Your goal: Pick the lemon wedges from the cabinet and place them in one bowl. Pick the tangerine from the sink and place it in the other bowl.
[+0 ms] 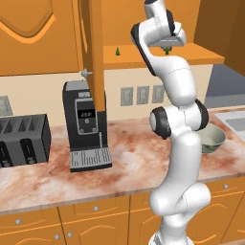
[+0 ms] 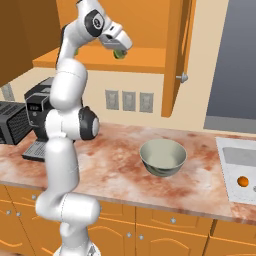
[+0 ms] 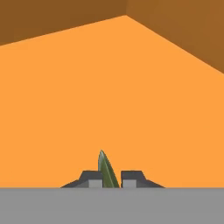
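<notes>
Fingertips (image 3: 131,177) in our hand view pinch one wedge (image 3: 107,171) upright, so our pincer (image 2: 119,53) is clamped on it above the cabinet shelf (image 1: 201,53). Our left view adds a second wedge (image 1: 117,50) near the shelf's front edge. Our right view adds the tangerine (image 2: 243,181) in the sink (image 2: 235,187) and the bowl (image 2: 163,157) on open desk (image 2: 115,170).

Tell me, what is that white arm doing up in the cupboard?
The white robot arm has reached into the open wall cabinet, and its claw is pinched shut on one small green lemon wedge at the shelf. A second lemon wedge sits further along the same shelf. Down on the counter, a pale bowl is waiting with nothing in it. An orange tangerine lies in the sink off to the right.
</notes>
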